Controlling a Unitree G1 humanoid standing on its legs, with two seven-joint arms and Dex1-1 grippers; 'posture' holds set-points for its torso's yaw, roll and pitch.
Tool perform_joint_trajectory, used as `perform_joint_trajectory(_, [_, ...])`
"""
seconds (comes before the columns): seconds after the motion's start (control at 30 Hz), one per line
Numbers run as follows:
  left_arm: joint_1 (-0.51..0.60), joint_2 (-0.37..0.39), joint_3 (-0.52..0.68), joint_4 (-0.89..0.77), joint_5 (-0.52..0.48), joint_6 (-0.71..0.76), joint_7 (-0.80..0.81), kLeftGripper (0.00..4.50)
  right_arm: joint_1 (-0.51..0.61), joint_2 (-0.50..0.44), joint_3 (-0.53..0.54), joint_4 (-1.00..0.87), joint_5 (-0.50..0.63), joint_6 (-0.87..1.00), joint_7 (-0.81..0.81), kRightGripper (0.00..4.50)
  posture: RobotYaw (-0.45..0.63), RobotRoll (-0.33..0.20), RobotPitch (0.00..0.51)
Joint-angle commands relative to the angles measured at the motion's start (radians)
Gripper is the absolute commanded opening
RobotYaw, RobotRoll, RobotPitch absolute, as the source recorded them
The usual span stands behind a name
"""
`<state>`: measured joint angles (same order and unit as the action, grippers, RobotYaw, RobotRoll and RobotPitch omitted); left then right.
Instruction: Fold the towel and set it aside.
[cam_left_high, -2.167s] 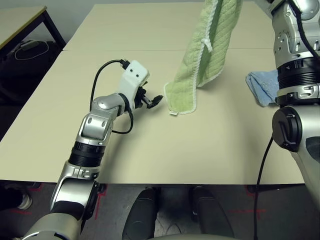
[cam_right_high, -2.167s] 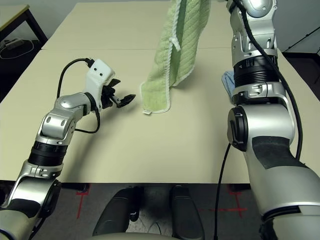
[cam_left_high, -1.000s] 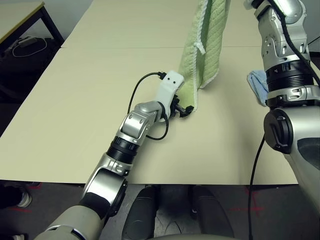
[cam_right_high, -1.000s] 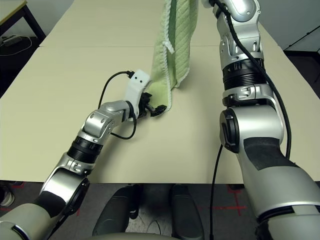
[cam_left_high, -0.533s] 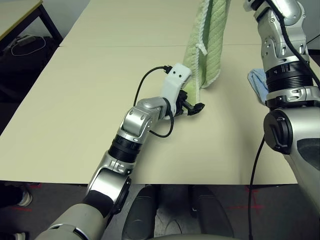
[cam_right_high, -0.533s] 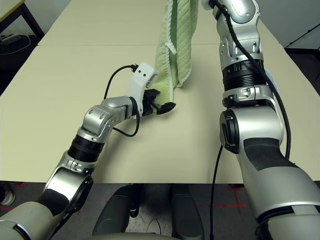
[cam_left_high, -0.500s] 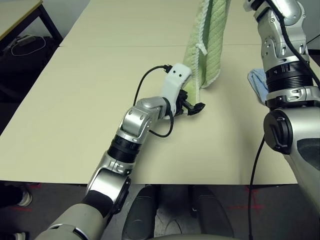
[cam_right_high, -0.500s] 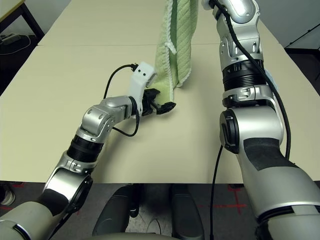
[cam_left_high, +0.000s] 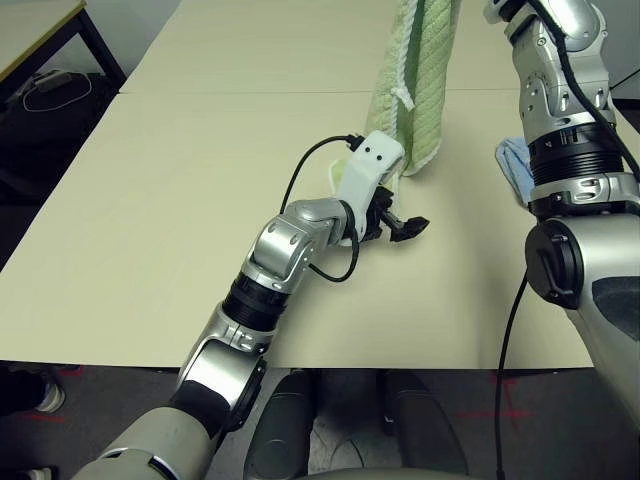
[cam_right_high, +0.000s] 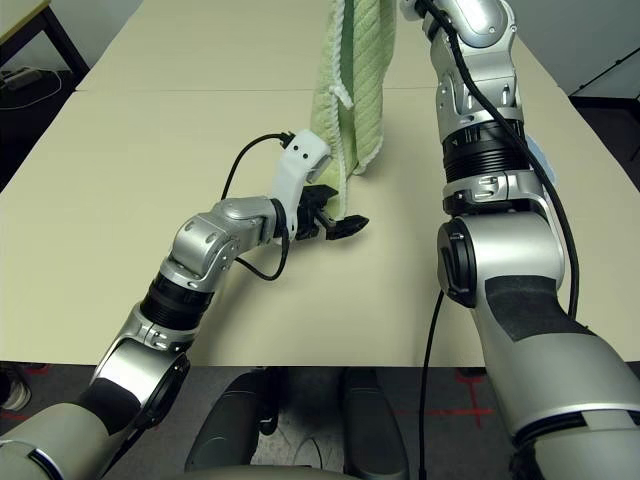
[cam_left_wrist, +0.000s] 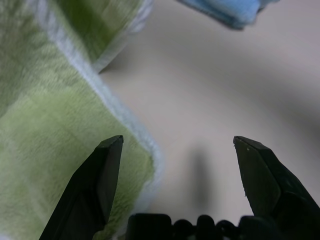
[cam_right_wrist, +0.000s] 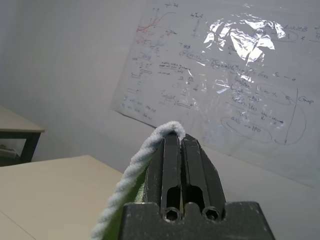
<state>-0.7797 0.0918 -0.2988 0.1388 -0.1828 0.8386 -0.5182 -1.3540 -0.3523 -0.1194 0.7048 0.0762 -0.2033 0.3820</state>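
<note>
Left gripper (cam_left_high: 408, 226): fingers (cam_left_wrist: 95, 187) stood spread wide with nothing between them, low over the beige worktop (cam_left_high: 200, 190), pointing toward the robot's right. Towel (cam_left_high: 415, 90): light green terry with white stitched edging, hung in a long drape; its lower end reached the worktop just behind the left fingers, and in the left wrist view a bottom corner lay by one fingertip, whether touching could not be told. Light blue cloth (cam_left_high: 512, 170): crumpled on the worktop well beyond the left fingers, beside the right forearm. Right gripper (cam_right_wrist: 181, 150): raised high, fingers pressed together and pinching the towel's white corded edge at their tips. Whiteboard (cam_right_wrist: 225, 85): on the wall past the right fingers, covered in handwriting.
</note>
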Motion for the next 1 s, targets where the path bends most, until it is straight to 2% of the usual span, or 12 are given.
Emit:
perform_joint_trajectory(0.03, [-0.024, -0.023, -0.025, 0.071, 0.032, -0.050, 0.004, 4.48, 0.007, -0.005, 0.004, -0.014, 0.000, -0.007, -0.001, 0.00, 0.12, 0.000, 0.187])
perform_joint_trajectory(0.4, [-0.064, -0.079, -0.030, 0.237, 0.084, -0.140, -0.006, 4.48, 0.001, -0.005, 0.006, -0.012, -0.002, -0.007, -0.003, 0.00, 0.11, 0.000, 0.187])
perform_joint_trajectory(0.47, [-0.060, -0.072, -0.034, 0.253, 0.098, -0.147, -0.004, 4.12, 0.000, -0.006, 0.007, -0.013, -0.003, -0.007, -0.003, 0.00, 0.11, 0.000, 0.187])
perform_joint_trajectory(0.57, [-0.049, -0.058, -0.031, 0.275, 0.112, -0.153, -0.003, 3.21, -0.002, -0.007, 0.006, -0.013, -0.002, -0.008, -0.002, 0.00, 0.11, 0.000, 0.186])
perform_joint_trajectory(0.83, [-0.033, -0.024, -0.025, 0.290, 0.131, -0.169, -0.018, 0.13, -0.007, -0.007, 0.006, -0.008, -0.003, -0.013, -0.001, 0.00, 0.12, 0.000, 0.186])
perform_joint_trajectory(1.0, [-0.026, 0.015, -0.027, 0.244, 0.124, -0.147, -0.057, 0.06, -0.008, -0.013, 0.007, 0.012, -0.009, -0.021, -0.001, 0.00, 0.12, 0.000, 0.186])
